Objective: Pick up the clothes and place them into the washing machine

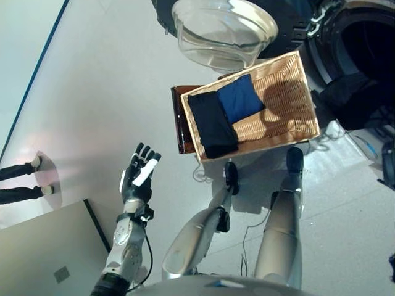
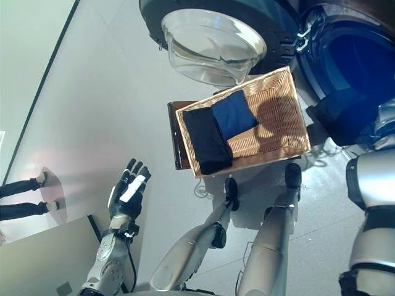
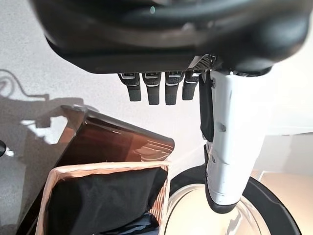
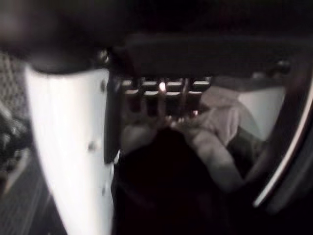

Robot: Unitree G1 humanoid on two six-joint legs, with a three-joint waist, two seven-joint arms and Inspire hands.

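A wicker basket (image 1: 290, 98) set on a dark wooden stand (image 1: 182, 123) holds two folded garments, black clothes (image 1: 213, 123) at its left end and a blue one (image 1: 242, 98) just beside them, below the washing machine's (image 2: 345, 68) open glass door (image 1: 222, 31). The left hand (image 1: 139, 176) hangs over the bare floor, well apart from the basket, fingers straight and empty. The right hand (image 4: 68, 147) is in the dark drum; its fingers are open, and no print is legible.
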